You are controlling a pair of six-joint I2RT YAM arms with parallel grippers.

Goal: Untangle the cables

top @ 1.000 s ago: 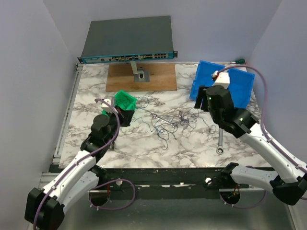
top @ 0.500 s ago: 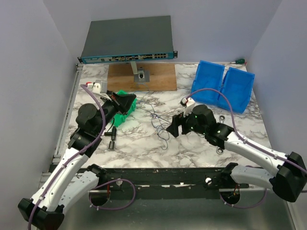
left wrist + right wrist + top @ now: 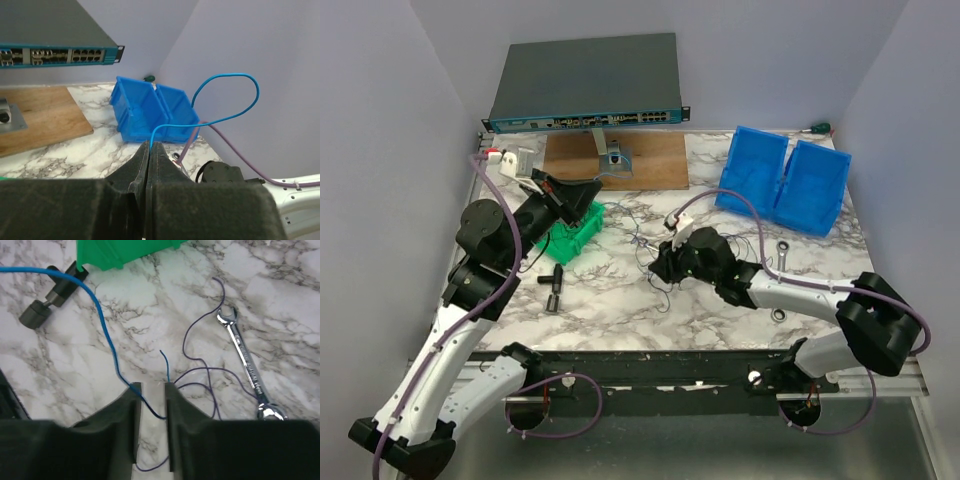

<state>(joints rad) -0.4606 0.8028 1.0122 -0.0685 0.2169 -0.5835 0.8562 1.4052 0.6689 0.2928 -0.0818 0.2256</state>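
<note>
Where the left arm stands raised over the left half of the desk [image 3: 620,310], the left gripper [image 3: 150,146] has its jaws pressed together at the tips, pinching a blue cable [image 3: 235,76]. From the tips that cable rises into a free loop in the air. The right gripper [image 3: 151,390] sits low at the middle of the desk with its jaws spread and a clear gap between them. The blue cable comes in from the left side, crosses that gap at the fingertips and touches the inner face of one finger [image 3: 125,407]; it is not clamped. The other cables [image 3: 200,371], thin and dark purple, lie in loose curves on the marble just right of this gripper, near a silver wrench [image 3: 246,365] that lies flat toward the right edge. A green bin [image 3: 572,238] sits left of centre, below the left gripper, with a small black cylindrical part [image 3: 50,301] just beside it. Two blue bins [image 3: 785,180] occupy the far right corner. A network switch [image 3: 585,85] runs along the far edge, with a wooden board [image 3: 650,160] in front of it
</note>
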